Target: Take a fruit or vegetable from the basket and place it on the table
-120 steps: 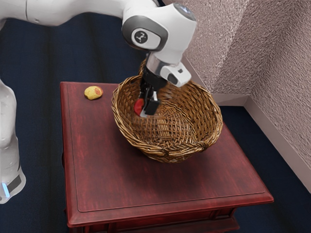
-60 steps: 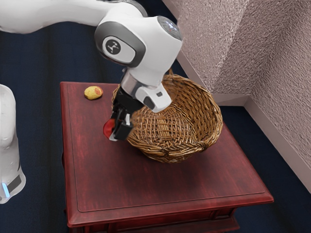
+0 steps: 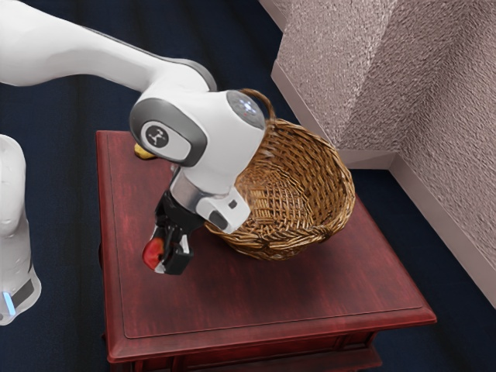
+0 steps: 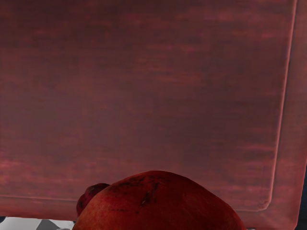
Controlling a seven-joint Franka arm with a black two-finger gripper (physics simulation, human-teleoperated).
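above the table (image 3: 232, 302), outside the basket (image 3: 329, 178), a red fruit (image 3: 152, 254) is held clenched between the fingers of the gripper (image 3: 166, 256). moderate weight and a firm, slightly yielding skin are presumed; bruising under excess pressure, or slipping on the curve, is judged possible. a grasp across the widest part is advised. a rounded, dark-flecked body with a small knob is noted; coarse woven wicker; streaked reddish wood, grooved near the edge.

There are one red fruit (image 3: 153, 254), one yellow fruit (image 3: 142, 152), one basket (image 3: 319, 174), one table (image 3: 271, 298), one hand (image 3: 164, 259).
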